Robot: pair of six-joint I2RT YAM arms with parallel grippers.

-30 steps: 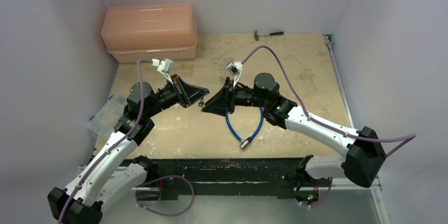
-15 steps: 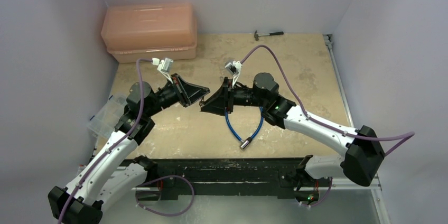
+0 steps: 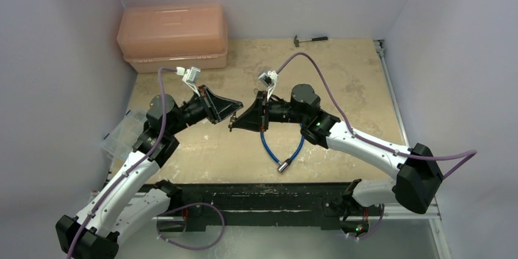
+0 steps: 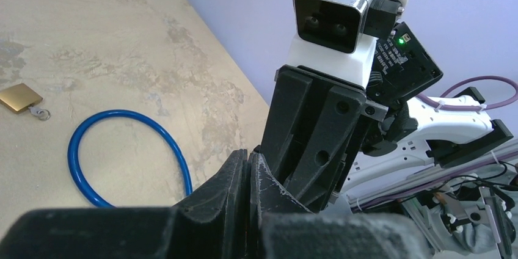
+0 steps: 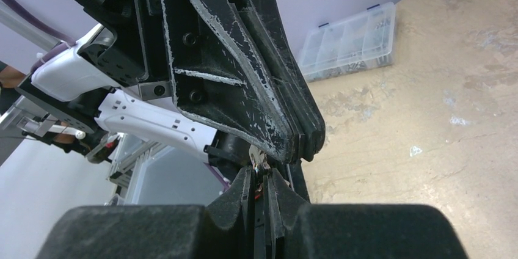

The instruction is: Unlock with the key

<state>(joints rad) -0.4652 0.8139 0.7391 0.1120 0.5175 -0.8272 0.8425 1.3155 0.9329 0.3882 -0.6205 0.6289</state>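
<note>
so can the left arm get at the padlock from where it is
Probably yes. The padlock lies bare on the table beside the blue cable, nothing on it, but the left gripper would have to swing round the right gripper facing it.

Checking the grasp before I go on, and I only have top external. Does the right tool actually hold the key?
Observer: In the right wrist view, the right tool is shut on a small silvery piece, apparently the key, which pokes out of its tips.
Operator: Left tool?
Observer: The left tool is shut as well. Its tips are close by the key, but I can't tell if they touch it.
Operator: Where's the padlock?
Observer: In the left wrist view, the brass padlock lies flat on the table, beside the blue cable and apart from it. Neither tool holds it.
</note>
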